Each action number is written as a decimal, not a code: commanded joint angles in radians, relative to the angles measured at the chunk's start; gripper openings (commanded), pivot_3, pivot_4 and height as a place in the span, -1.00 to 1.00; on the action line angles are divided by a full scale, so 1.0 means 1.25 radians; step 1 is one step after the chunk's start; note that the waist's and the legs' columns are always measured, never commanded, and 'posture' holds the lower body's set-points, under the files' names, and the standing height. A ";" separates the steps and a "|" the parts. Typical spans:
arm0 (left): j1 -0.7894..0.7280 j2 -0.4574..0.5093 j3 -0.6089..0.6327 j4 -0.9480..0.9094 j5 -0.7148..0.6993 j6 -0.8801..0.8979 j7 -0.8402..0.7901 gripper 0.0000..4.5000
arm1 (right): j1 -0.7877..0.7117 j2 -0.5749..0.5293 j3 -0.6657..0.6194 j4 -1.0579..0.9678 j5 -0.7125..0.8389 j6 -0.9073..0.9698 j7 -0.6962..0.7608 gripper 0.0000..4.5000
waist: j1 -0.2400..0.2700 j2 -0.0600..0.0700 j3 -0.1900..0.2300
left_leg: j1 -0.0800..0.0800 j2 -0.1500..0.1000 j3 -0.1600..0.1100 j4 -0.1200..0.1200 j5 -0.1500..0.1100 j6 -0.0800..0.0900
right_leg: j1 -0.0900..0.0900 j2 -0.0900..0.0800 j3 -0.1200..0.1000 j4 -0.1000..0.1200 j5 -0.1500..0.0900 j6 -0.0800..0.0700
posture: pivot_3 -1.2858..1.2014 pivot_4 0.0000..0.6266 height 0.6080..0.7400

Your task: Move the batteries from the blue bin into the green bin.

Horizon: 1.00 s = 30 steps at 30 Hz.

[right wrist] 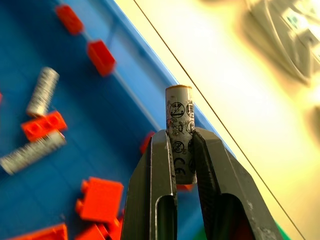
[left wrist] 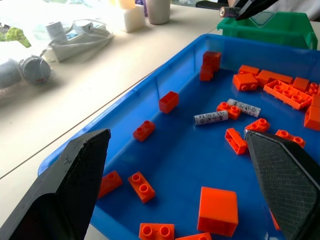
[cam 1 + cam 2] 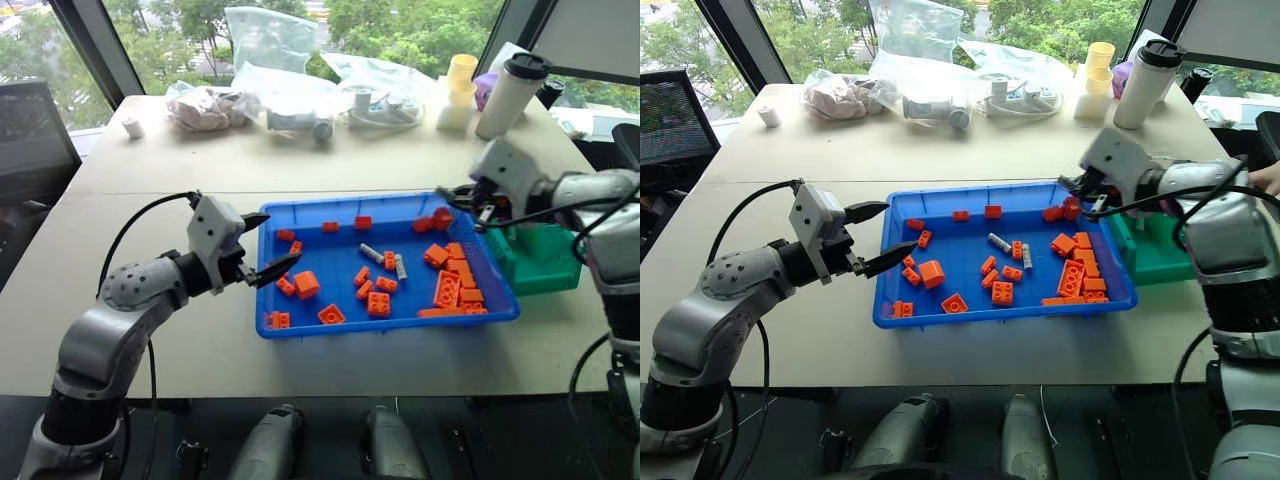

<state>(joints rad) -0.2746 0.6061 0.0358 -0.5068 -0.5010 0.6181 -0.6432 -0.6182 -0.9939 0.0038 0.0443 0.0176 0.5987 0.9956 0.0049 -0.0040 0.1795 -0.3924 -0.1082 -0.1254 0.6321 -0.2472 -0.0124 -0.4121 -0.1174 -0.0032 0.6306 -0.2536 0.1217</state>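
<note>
One small silver-grey metal battery (image 1: 180,135) is squeezed tight in the right gripper (image 1: 178,150), above the far right corner of the big flat bright blue plastic bin (image 3: 300,325). Two silver batteries (image 3: 385,260) lie inside that bin. The left gripper (image 3: 265,245) is held wide over the bin's left rim. Next, the held battery likely must be carried right of the blue bin, over the small deep green plastic bin (image 3: 545,265), and dropped.

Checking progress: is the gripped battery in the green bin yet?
No: the right gripper holds the battery over the blue bin's edge.

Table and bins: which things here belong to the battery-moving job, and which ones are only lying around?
Job:
- held battery in right gripper
- two batteries in blue bin
- green bin

Lying about:
- orange bricks
- plastic bags
- white tumbler
</note>
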 commanded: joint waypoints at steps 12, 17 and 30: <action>-0.047 -0.003 -0.024 0.041 0.018 -0.048 -0.040 1.00 | 0.037 -0.069 -0.047 0.109 -0.005 -0.113 -0.033 0.32 | -0.014 0.001 0.000 | 0.001 0.000 0.001 0.000 0.000 -0.001 | 0.000 0.001 0.001 0.000 0.000 0.000 | 0.03 -0.52 1.00; -0.046 -0.001 -0.020 0.038 0.020 -0.047 -0.041 1.00 | -0.050 -0.020 -0.040 0.063 0.036 -0.086 -0.035 0.98 | -0.014 0.001 0.000 | 0.001 0.000 0.001 0.000 0.000 -0.001 | 0.000 0.001 0.001 0.000 0.000 0.000 | 0.03 -0.52 1.00; -0.033 0.011 -0.001 0.014 0.018 -0.031 -0.032 1.00 | -0.086 0.278 0.174 -0.071 0.073 0.063 -0.077 0.98 | -0.005 -0.001 0.000 | 0.000 0.000 0.000 0.000 0.001 -0.001 | 0.000 0.001 0.001 0.000 0.000 0.000 | 0.03 -0.52 1.00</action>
<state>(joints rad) -0.3192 0.6083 -0.0003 -0.4468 -0.4690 0.5818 -0.6886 -0.7298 -0.6682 0.1900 -0.0211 0.1227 0.6597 0.9284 -0.0019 -0.0048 0.1791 -0.3921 -0.1079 -0.1257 0.6325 -0.2463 -0.0140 -0.4123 -0.1166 -0.0024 0.6314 -0.2534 0.1218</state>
